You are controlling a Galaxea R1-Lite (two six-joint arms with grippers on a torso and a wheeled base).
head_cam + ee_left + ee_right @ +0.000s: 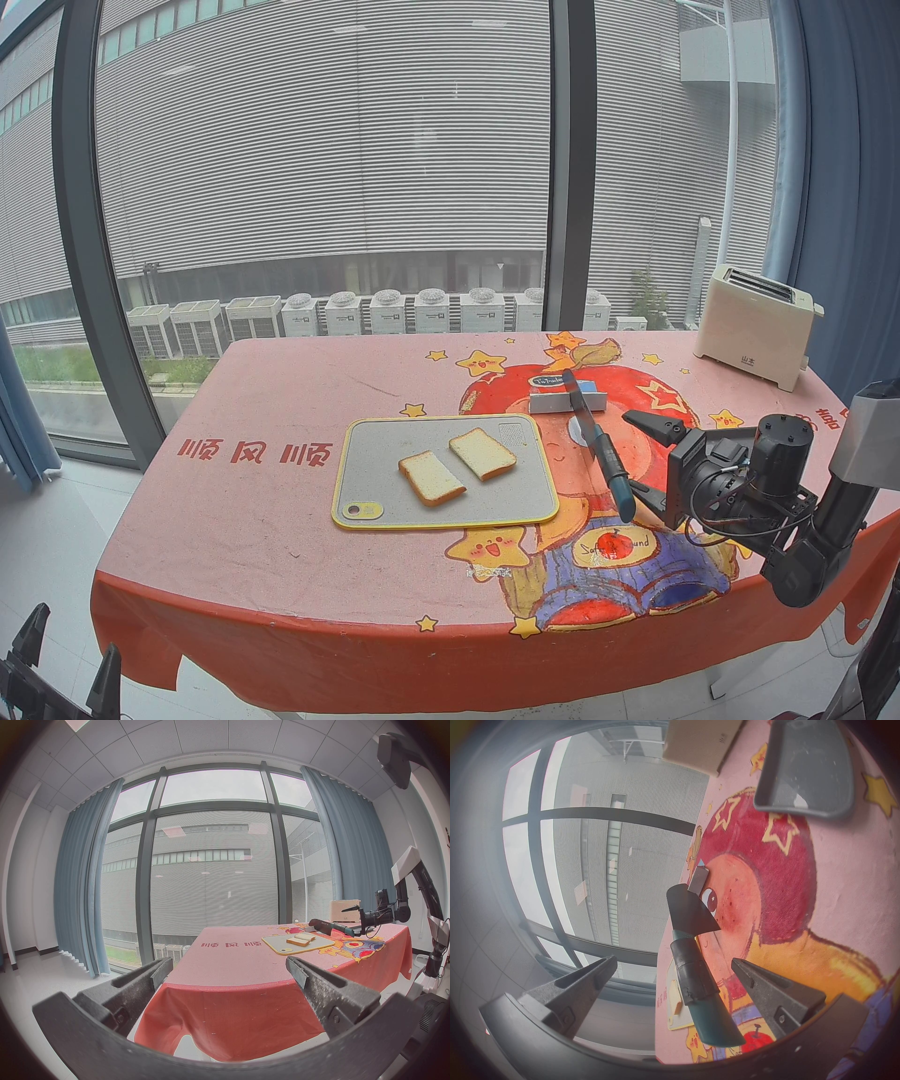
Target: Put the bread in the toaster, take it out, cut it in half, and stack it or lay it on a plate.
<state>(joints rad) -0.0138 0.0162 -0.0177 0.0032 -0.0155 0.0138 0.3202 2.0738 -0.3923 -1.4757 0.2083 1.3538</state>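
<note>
Two bread halves point(457, 465) lie side by side on the grey, yellow-rimmed cutting board point(375, 469). A knife point(600, 450) with a teal handle rests slanted, its blade on a small white and blue holder point(548, 401). My right gripper point(637, 452) stands open just right of the board, its fingers on either side of the knife handle point(693, 975) without closing on it. The cream toaster point(755, 323) stands at the far right corner, its slots showing no bread. My left gripper point(70, 647) is held open in front of the table's near left corner, holding nothing point(228, 961).
The table wears an orange printed cloth point(272, 525), with bare room left of the board. A grey tray-like dish point(806, 767) lies on the cloth near the toaster point(701, 741). A large window with blue curtains stands behind the table.
</note>
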